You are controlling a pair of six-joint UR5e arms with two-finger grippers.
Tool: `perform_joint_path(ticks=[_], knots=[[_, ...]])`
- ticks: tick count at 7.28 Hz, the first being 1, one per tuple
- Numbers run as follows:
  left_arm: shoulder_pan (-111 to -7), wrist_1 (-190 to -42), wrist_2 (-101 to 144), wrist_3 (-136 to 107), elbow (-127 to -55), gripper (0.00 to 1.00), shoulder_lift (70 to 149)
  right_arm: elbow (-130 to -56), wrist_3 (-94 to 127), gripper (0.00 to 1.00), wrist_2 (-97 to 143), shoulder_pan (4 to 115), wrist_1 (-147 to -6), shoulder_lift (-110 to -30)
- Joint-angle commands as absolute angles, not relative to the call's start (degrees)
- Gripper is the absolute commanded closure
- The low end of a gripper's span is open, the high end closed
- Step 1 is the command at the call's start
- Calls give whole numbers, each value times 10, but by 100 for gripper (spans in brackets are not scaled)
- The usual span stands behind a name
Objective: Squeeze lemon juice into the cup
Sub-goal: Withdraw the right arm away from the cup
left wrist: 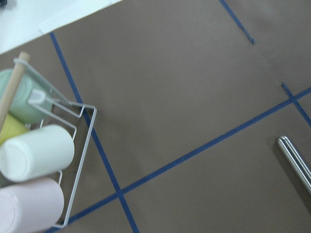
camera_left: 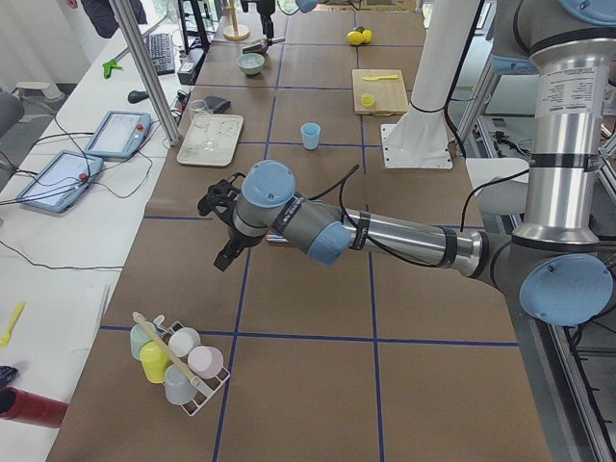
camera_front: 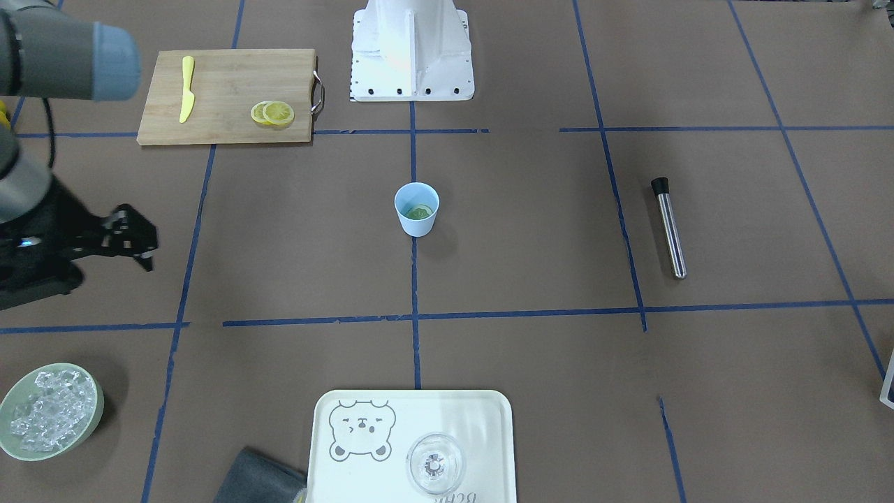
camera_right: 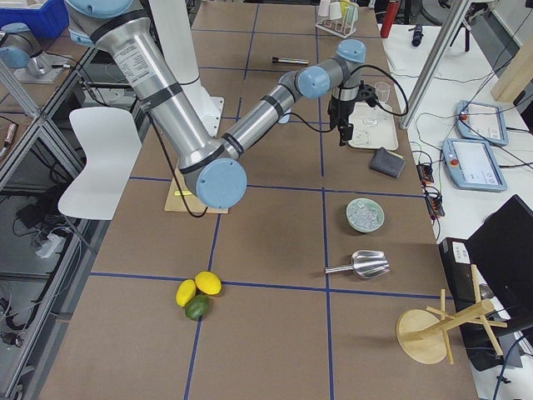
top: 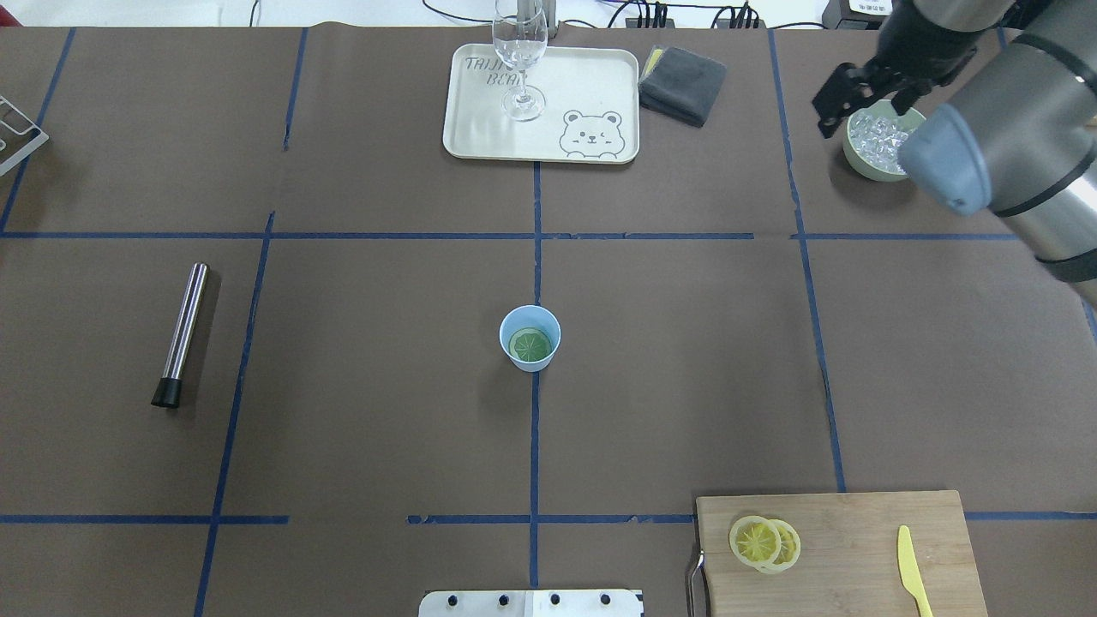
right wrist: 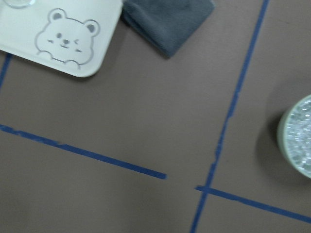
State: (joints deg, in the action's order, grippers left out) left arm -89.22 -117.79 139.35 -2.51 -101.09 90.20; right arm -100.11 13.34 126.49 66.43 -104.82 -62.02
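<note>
Standing at the middle of the surface, the cup (top: 530, 338) is upright on one of the blue tape lines, apart from everything else. I think this is so that either arm can reach it without knocking something. The lemon (top: 530, 344) lies flat on its bottom, face up. It looks greenish there, probably from the blue wall around it.

Two other slices (top: 764, 542) overlap on the cutting board (top: 857, 531) at the near right, close to the robot's base. The yellow knife (top: 914, 572) lies beside them, toward the board's right end. This looks like the stock place for slices.

The right tool (top: 861, 116) hangs high over the far right part, just at the bowl of ice (top: 857, 167), with its fingers spread wide and nothing between them. It is well apart from the cup. In my judgement the lemon step is finished or nearly so, and the arm is placed for something else, maybe the ice.

The left tool (camera_left: 219, 231) hangs at the far left, not far from the rack of cups (left wrist: 85, 145). It shows only in the side view, and it is wide open. The steel muddler (top: 182, 334) lies alone at the left, and the stemmed glass (top: 520, 60) stands on the tray (top: 480, 128) at the far edge.
</note>
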Motion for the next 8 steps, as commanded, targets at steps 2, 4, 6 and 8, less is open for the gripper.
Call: perform_joint_path(ticks=[2, 4, 6, 8], knots=[[-758, -1259, 1390, -157, -1027, 0, 922, -989, -117, 0, 1274, 836, -1044, -811], [-675, -1262, 1290, -279, -1024, 0, 931, -984, -119, 0, 1279, 887, -1019, -878], [-607, -1262, 1212, -379, -999, 0, 932, -984, -119, 0, 1299, 897, -1012, -897], [-545, -1260, 1182, -490, -973, 25, 945, -984, -119, 0, 1299, 897, -994, -911]])
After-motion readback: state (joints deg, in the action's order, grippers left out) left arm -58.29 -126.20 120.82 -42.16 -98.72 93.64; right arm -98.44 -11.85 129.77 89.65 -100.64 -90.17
